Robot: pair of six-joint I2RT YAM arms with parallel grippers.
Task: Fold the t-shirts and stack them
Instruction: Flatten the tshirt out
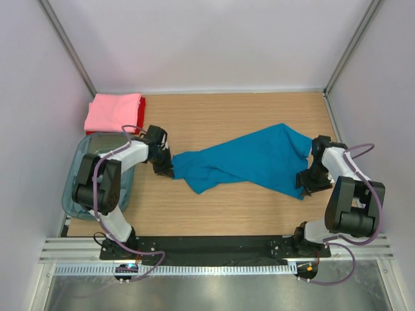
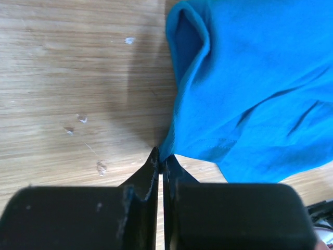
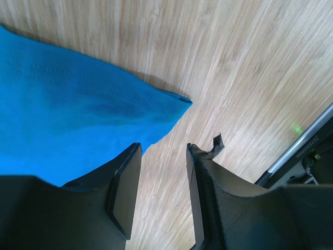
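Observation:
A teal blue t-shirt lies stretched and crumpled across the middle of the wooden table. My left gripper is shut on its left end; the left wrist view shows the cloth pinched between the closed tips. My right gripper is open at the shirt's right end. In the right wrist view its fingers stand apart over bare wood, with the shirt's corner beside the left finger. A folded pink t-shirt lies on a red one at the back left.
A translucent grey-blue plastic bin stands at the left edge under my left arm. White walls close the table on three sides. A metal rail runs along the near edge.

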